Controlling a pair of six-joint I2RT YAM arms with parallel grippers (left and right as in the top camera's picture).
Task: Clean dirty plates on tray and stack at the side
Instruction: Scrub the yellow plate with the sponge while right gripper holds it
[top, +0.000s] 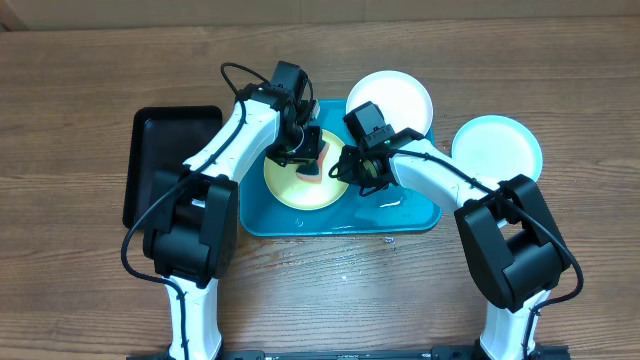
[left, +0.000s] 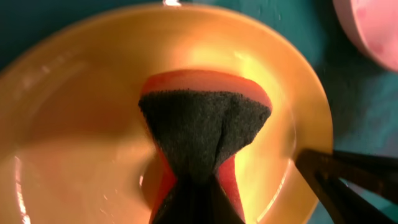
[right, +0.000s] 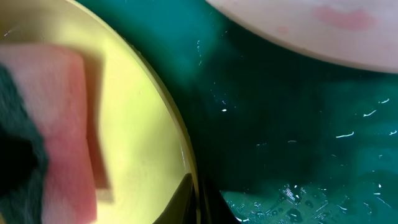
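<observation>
- While a sponge (left: 202, 124), orange with a dark scouring face, is pinched tight in the left tool (top: 303, 150), it is pressed onto the yellow-green plate (top: 283, 185) directly beneath that tool. The plate lies on the tray (top: 400, 212).
- The plate's rim is clamped by the right tool (top: 347, 170), just beside the sponge. Its jaws are seen closed on the edge in the right wrist view, so the plate is judged to be steadied against rubbing.
- The step in hand is judged to be the scrubbing of this plate. Water beads (right: 292, 193) are seen on the tray floor beside the right tool.
- Beyond the right tool the white plate (top: 392, 95) overhangs the tray's far corner. A pink smear is shown on it, so it is judged not yet cleaned.
- Well out to the right tool's outer side, on the desk (top: 80, 270), the light blue plate (top: 497, 147) is set apart and looks clean.
- For the next move, the sponge would need to be lifted clear. The rim grip could then be used to carry the plate over onto the light blue one.
</observation>
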